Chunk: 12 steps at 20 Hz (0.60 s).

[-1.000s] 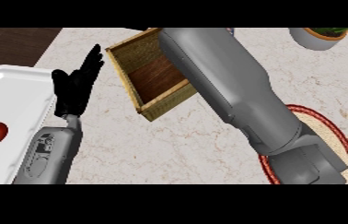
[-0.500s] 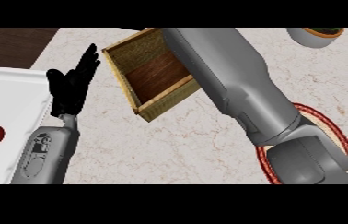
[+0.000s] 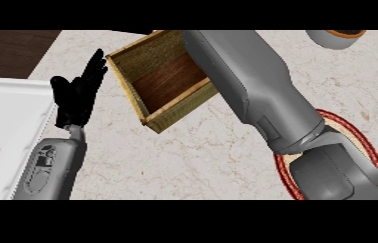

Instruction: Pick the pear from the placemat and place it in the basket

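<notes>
Pear's nowhere I can see, and my right forearm [image 3: 258,97] stretches up across the wooden basket [image 3: 159,84], its hand past the top edge, so I can't tell what those fingers are doing. My left hand [image 3: 76,97] rests at the left, fingers straight and pointing up, beside the basket's wall and touching nothing. Red-rimmed placemat [image 3: 348,128] peeks out under my right arm.

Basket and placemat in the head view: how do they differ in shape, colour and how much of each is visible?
The basket is a straight-sided wooden box with tan walls and a dark brown floor; the placemat is flat and rounded, pale with a red rim. The basket's left half shows openly, while the placemat is mostly hidden under the right forearm. Both lie on the marble counter, and the same forearm crosses both.
</notes>
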Motion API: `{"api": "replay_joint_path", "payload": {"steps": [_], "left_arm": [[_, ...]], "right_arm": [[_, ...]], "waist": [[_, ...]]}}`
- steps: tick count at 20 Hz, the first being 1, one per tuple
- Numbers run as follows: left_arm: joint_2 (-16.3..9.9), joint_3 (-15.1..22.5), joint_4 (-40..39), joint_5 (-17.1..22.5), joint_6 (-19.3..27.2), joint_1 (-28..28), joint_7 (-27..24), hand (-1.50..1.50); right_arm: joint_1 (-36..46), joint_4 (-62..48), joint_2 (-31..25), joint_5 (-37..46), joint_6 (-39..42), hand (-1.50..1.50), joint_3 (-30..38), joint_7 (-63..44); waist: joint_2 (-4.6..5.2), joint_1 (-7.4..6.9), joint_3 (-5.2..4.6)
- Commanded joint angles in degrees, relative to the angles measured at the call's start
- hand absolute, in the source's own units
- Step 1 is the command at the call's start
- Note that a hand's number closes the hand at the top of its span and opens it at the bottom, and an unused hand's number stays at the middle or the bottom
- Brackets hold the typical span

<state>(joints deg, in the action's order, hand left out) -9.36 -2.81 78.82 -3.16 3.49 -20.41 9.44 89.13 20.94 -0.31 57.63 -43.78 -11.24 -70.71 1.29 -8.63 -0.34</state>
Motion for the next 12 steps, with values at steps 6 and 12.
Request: {"api": "replay_joint_path", "payload": {"steps": [6,12], "left_arm": [[-1.2,-0.7,0.0,0.6,-1.3,1.3,-0.8,0.00],[-1.3,-0.8,0.3,0.8,-1.2,-0.8,0.8,0.00]], "right_arm": [[2.0,-11.3,0.3,2.6,14.9,1.50,-8.3,-2.2],[5.7,-14.4,0.3,3.9,24.0,1.50,-13.2,-0.6]], "waist": [[-0.51,0.30,-0.35],[-0.41,0.06,-0.11]]}}
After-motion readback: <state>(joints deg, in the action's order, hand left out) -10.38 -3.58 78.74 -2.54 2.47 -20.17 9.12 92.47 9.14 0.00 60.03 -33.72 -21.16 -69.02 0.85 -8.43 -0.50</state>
